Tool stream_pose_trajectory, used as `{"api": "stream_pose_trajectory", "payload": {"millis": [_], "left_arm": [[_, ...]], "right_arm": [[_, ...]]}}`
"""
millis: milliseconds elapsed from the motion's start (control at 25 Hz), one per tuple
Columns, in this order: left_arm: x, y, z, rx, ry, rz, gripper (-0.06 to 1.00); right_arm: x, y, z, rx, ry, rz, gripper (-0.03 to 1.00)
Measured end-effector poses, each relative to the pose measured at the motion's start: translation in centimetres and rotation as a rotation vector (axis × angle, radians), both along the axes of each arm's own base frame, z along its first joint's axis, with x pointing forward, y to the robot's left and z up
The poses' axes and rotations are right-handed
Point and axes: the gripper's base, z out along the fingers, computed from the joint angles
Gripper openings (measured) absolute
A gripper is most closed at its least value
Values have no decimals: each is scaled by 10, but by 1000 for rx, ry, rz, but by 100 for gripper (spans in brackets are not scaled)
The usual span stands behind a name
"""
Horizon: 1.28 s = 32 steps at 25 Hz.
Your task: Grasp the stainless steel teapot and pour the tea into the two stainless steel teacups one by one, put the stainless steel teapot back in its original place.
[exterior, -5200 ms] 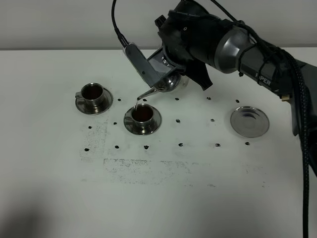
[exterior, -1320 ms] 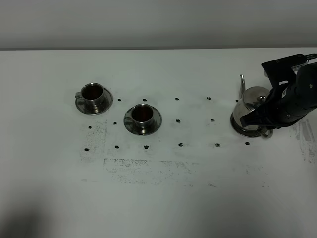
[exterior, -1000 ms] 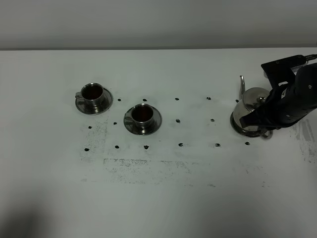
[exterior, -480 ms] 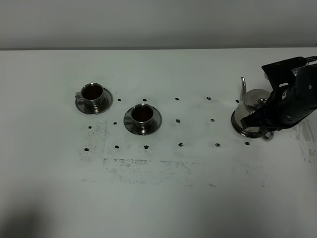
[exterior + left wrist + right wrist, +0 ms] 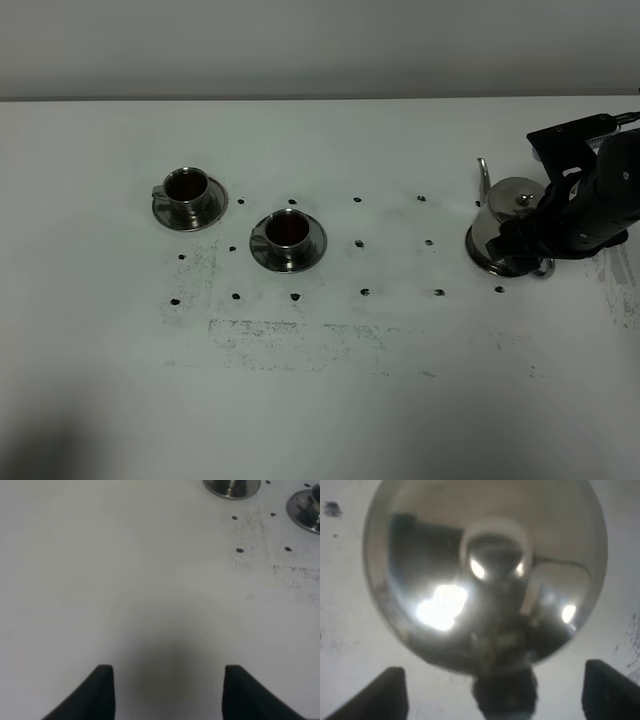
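Observation:
The stainless steel teapot [image 5: 508, 222] stands upright at the right on its round steel plate [image 5: 477, 256], which shows only as a rim under the base. In the right wrist view the teapot's domed lid [image 5: 490, 570] fills the frame. My right gripper [image 5: 500, 692] is open, its fingers [image 5: 390, 692] wide apart on either side of the loop handle [image 5: 505, 695]. In the high view the right gripper [image 5: 545, 238] sits just right of the pot. Two steel teacups [image 5: 187, 189] [image 5: 288, 232] on saucers hold dark tea. My left gripper [image 5: 167, 690] is open over bare table.
Small black dots [image 5: 363, 244] and a smudged dark patch [image 5: 290, 340] mark the white table. The right arm [image 5: 600, 190] reaches in from the right edge. Two saucer rims [image 5: 231, 486] [image 5: 305, 512] show at the far edge of the left wrist view.
The right gripper's jaws have opened off the teapot's handle. The pot has settled on its plate, with its spout turned slightly to the left. The cups have not moved.

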Motion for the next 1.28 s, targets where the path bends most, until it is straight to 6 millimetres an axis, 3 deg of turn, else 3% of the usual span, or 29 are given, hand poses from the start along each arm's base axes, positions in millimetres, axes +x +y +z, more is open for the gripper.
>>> {"api": "stream_pose_trajectory", "payload": {"millis": [160,320,520,680,960,1280], "left_arm": [[0,0,0,0,0,0,47],[0,0,0,0,0,0,47],[0,0,0,0,0,0,47],[0,0,0,0,0,0,47],[0,0,0,0,0,0,47],[0,0,0,0,0,0,47]], "right_arm": [[-3,-1,17,6,-44,0,69],[-18,-3,62,18,-132,-3,65],[-63,-10,129,39,-267,-11,54],[-116,-16,158,88,-381,-22,45],[-203,-24,168,198,-545,-36,30],[-284,-31,156,263,-559,-22,17]]}}
